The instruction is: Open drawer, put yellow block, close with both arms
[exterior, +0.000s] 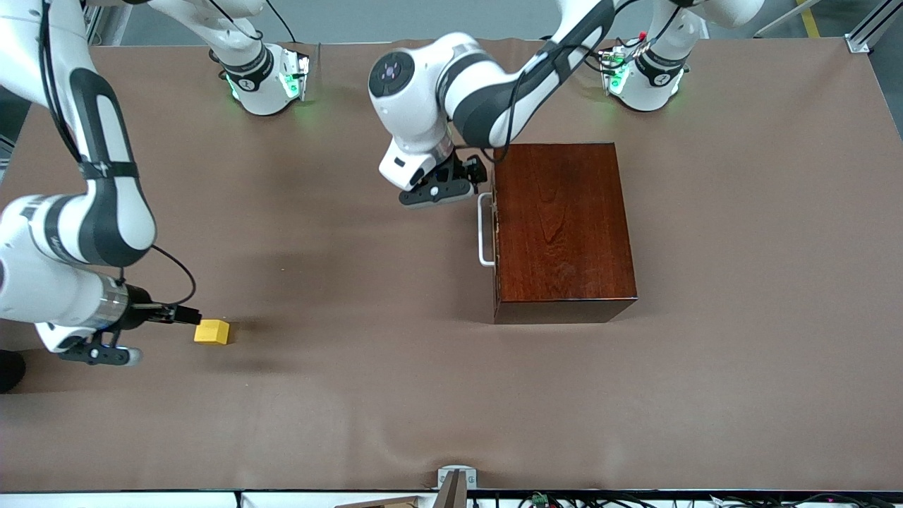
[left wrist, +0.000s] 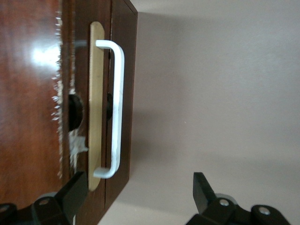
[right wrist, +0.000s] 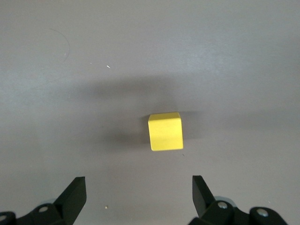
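Drawer shut in the box, opening step in hand. Left hand, fingers apart, beside the handle, not yet around it. Right hand, fingers apart, over the surface, yellow block just ahead, ungrasped. Next, by judgement: closing on the handle, then pulling.

Even, bright overhead light fills the front view; the brown table shows soft, faint shadows under each arm at the middle left and a narrow dark shadow along the lower edge of the dark wooden box. Green glow spills from the bases at the top. In the left wrist view, a white glare patch sits on the glossy box at the upper left. In the right wrist view, the arm above casts a broad, blurred shadow across the centre.
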You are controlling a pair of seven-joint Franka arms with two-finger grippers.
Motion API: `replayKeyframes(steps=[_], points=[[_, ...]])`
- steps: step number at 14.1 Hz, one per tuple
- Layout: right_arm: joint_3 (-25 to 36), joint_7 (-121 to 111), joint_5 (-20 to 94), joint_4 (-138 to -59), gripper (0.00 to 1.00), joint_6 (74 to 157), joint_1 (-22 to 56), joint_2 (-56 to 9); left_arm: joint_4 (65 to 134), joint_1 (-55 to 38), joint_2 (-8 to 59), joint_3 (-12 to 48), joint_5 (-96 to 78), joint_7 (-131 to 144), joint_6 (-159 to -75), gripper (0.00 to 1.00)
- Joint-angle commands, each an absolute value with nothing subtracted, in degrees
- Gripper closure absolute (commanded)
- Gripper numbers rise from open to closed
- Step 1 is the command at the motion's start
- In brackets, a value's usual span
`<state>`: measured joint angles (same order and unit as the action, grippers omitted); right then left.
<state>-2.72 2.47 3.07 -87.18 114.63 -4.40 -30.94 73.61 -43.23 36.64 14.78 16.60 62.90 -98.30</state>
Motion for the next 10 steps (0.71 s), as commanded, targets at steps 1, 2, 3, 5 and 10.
replayKeyframes(steps=[1,2,3,5,10], points=[[-2.99,2.2,2.37,-86.65,0.0,116.89,-4.57,-33.21,71.72,-43.68,39.46,14.41,19.59,58.9,-99.4,0.0],[-2.99,2.11,1.24,-86.4,0.0,117.5,-4.66,-34.44,71.72,-43.59,40.16,14.41,19.69,57.49,-99.49,0.0],[-3.08,2.11,-1.47,-86.4,0.0,119.34,-4.57,-35.24,71.89,-43.59,40.43,14.41,19.95,56.18,-99.49,0.0],[-3.08,2.81,-3.43,-86.66,0.0,120.76,-4.13,-35.85,72.07,-43.51,40.96,14.41,21.79,54.32,-99.49,0.0],[-3.08,3.86,-3.43,-86.84,0.0,123.57,-4.57,-39.54,72.77,-43.33,42.71,14.41,23.73,51.15,-99.49,0.0]])
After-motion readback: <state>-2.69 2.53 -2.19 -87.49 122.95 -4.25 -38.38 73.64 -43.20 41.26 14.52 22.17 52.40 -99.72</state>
